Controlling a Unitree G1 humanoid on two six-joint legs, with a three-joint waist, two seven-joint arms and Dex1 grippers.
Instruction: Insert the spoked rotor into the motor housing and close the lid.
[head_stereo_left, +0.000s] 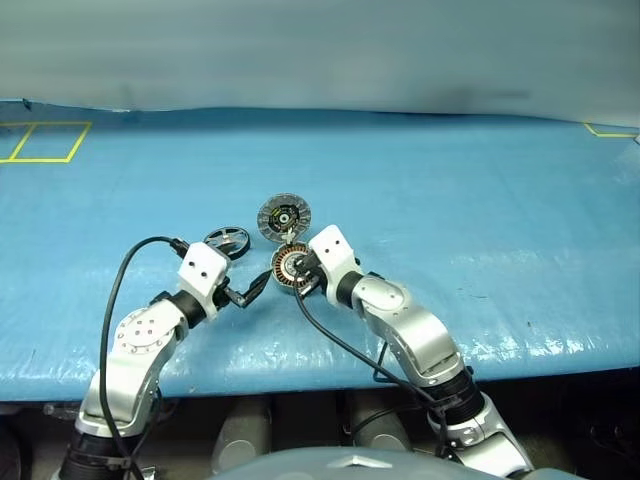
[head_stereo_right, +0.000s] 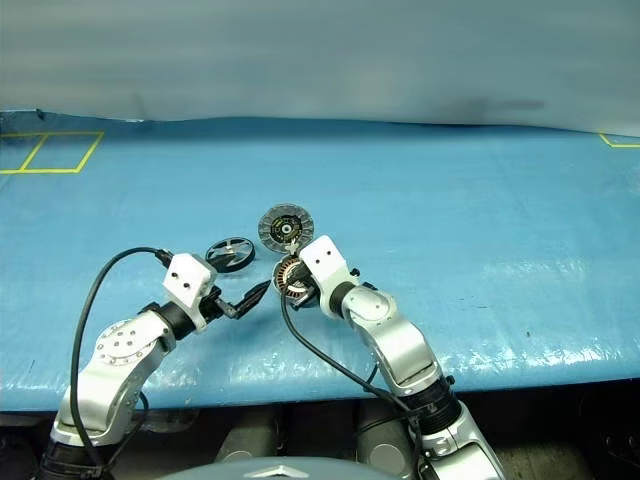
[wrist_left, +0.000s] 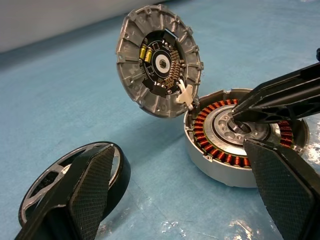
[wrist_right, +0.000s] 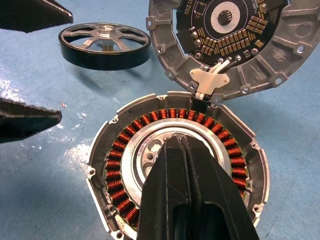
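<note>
**Copper windings bare, lid up, rotor still outside**

Copper-brown windings ring the inside of the motor housing (wrist_right: 177, 165), which sits flat on the blue-covered desk (head_stereo_left: 480, 200) with its pale centre exposed. The lid (wrist_left: 159, 60) stands raised from the housing's far edge, joined there by a small white piece, its ribbed inner face and dark circuit centre turned toward the robot. The spoked rotor (wrist_right: 105, 44) lies flat on the desk just beside the housing, on the robot's left, apart from it.

The right end effector (wrist_right: 181, 142) has its two black fingers pressed together, holding nothing, with the tips over the pale centre of the housing; whether they touch it cannot be told. The left end effector (wrist_left: 172, 165) is spread wide and empty, low over the desk, one finger in front of the rotor and the other near the housing's side.
</note>
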